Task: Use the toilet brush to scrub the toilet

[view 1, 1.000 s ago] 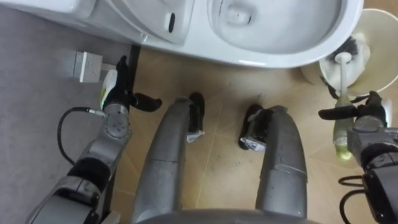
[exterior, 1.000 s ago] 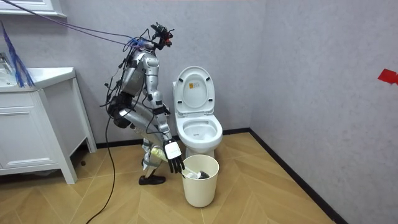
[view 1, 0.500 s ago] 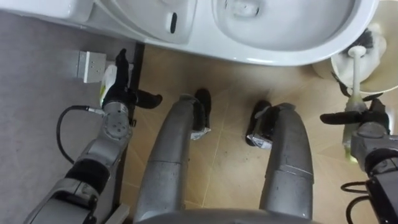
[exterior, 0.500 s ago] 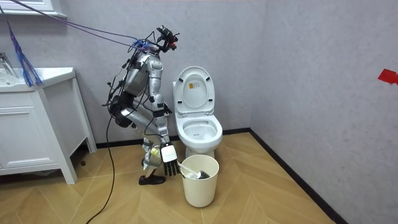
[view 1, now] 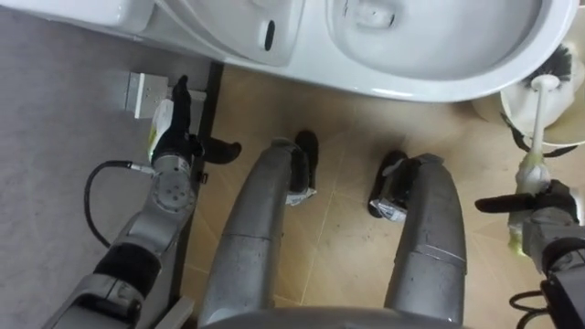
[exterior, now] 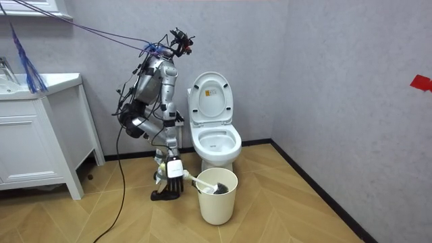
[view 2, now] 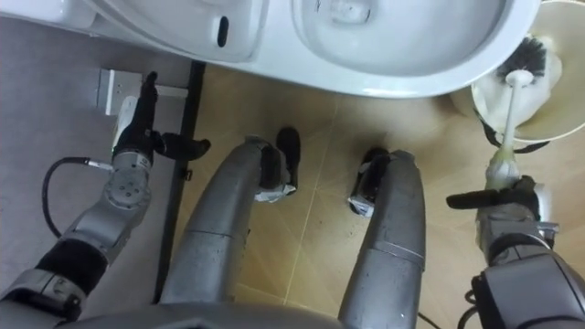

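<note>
At the bin (view 2: 567, 91), the right hand (view 2: 510, 203) grips the toilet brush (view 2: 508, 110).

Head stereo cams look steeply down, close, over toilet (view 1: 430, 84) & floor (view 1: 338, 137); room cam, across rm, faces robot & same toilet.

Bathroom, as I log it: white toilet (exterior: 216, 143), lid raised; white vanity cabinet (exterior: 30, 155); waste bin (exterior: 217, 204); wood-look floor (exterior: 290, 212).
</note>
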Robot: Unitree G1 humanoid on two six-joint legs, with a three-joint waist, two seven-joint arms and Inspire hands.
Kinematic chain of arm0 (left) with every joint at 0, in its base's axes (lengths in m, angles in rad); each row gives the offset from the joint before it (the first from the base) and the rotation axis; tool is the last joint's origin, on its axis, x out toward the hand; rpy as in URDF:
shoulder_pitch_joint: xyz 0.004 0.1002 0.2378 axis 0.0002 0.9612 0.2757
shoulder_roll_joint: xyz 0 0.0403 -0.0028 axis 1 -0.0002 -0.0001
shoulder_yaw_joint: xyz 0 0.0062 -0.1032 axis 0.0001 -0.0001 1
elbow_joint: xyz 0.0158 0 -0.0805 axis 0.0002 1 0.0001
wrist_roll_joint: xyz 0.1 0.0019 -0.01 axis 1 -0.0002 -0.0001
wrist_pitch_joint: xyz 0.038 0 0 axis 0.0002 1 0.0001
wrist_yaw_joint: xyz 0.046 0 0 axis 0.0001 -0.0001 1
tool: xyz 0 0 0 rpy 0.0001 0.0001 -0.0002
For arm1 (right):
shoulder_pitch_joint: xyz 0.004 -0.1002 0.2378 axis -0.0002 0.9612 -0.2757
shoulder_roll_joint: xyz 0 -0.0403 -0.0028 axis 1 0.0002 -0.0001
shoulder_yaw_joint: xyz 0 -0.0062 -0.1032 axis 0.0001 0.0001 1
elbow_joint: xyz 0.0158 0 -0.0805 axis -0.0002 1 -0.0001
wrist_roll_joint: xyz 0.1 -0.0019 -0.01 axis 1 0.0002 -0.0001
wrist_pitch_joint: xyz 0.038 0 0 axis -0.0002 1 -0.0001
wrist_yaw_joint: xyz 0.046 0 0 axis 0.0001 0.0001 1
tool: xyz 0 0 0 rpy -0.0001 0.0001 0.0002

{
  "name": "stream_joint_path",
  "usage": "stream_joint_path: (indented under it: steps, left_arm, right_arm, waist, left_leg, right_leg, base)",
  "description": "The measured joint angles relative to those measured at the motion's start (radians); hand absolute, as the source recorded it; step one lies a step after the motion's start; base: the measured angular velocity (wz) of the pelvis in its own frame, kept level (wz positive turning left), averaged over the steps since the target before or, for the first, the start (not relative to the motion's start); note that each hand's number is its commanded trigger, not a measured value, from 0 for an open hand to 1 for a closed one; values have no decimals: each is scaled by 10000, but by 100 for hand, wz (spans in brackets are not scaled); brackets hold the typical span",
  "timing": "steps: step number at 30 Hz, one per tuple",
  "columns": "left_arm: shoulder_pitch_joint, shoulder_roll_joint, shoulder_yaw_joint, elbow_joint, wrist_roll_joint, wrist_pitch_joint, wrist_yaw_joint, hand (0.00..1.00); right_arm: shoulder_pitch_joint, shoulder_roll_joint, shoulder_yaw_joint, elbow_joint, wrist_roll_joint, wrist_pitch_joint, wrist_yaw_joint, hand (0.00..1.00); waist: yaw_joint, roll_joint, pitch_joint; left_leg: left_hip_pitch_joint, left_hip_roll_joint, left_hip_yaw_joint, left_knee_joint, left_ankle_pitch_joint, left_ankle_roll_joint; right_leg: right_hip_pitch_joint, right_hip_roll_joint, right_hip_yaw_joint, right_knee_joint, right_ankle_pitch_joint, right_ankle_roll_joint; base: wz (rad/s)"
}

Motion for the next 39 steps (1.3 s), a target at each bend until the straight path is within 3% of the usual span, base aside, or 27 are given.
stream_joint_path:
  steps: [14, 21, 25, 33, 39]
  left_arm:
    - [206, 24, -18, 11, 18, 205, -678, 0]
    - [435, -5, -19, 32, -10, 212, -832, 0]
    - [804, -26, -10, 39, -9, 209, -830, 0]
    - [1186, -21, 39, 247, -200, 85, -835, 0]
    - [1319, -29, 334, 1237, -384, -99, -926, 0]
  right_arm:
    - [175, 71, 17, -20, 794, 295, 1118, 100]
    - [349, 258, 17, -2, 827, 411, 1117, 100]
    - [442, 408, -37, 29, 864, 412, 1084, 100]
    - [811, 622, -444, 29, 1611, 212, 1080, 100]
    - [1249, 1198, -1023, 312, 2230, 196, 1094, 100]
  waist:
    - [-196, 9, -17]
    - [-234, -2, -33]
    - [-385, -36, -56]
    - [-538, -169, -82]
    - [-721, -581, -174]
  left_leg:
    - [393, 53, -58, 70, -2, -11]
    - [1176, 74, 18, -293, 6, -13]
    - [1942, 73, 97, -765, 39, 17]
    - [3858, 232, 82, -2115, 213, 30]
    - [5726, 153, 72, -3406, 352, 29]
  right_leg:
    - [431, 205, 47, -43, 48, 44]
    - [1134, 232, 48, -435, 180, 71]
    - [1858, 272, 55, -934, 297, 139]
    - [3899, 706, -20, -2677, 762, 368]
    - [5816, 736, -231, -3982, 900, 487]
  base:
    - [0]
    - [-6]
    - [-8]
    - [-9]
    - [5]
